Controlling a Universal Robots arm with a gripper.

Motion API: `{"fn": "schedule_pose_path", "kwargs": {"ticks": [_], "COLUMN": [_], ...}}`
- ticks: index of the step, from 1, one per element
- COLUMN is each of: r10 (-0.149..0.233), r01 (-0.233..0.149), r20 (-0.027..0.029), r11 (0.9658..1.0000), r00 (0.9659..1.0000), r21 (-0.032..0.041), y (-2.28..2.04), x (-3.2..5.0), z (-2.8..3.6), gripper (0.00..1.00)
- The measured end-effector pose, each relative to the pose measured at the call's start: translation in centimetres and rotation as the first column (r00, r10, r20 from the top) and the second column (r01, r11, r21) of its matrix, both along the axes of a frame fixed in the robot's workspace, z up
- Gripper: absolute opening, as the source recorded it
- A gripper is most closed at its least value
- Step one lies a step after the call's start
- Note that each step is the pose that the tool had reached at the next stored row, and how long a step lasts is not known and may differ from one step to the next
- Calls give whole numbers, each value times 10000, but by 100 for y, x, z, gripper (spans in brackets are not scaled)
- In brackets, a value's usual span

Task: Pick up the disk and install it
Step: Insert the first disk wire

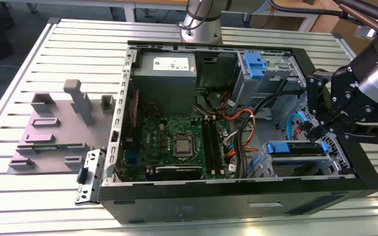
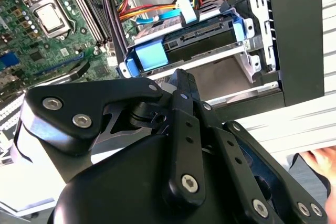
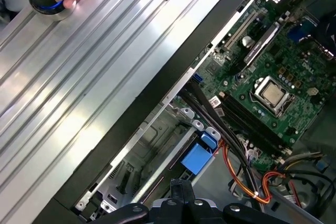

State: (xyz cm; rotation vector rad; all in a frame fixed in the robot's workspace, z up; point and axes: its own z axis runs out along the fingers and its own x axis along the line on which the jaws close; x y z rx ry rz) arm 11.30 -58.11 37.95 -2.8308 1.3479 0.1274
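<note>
While the disk [image 1: 297,149] is seen in its bay [image 1: 302,166] in the exterior view, the tool [image 2: 181,78], seemingly closed and empty, is seen just beside it in the second wrist view. In the first wrist view, the nearby wires [image 3: 237,178] could get snagged.

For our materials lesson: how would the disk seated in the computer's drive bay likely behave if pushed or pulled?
The disk looks a rigid slab, probably stiff and heavy for its size. Seated in the drive cage, it would likely slide, not tip. Its blue plastic carrier may flex.
</note>
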Motion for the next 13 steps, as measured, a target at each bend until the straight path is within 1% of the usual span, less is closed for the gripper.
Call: {"fn": "schedule_pose_path", "kwargs": {"ticks": [13], "r10": [200], "r01": [-200], "r20": [0], "r11": [9998], "r00": [9998], "r21": [0], "y": [0], "x": [0], "z": [-1], "gripper": [11]}}
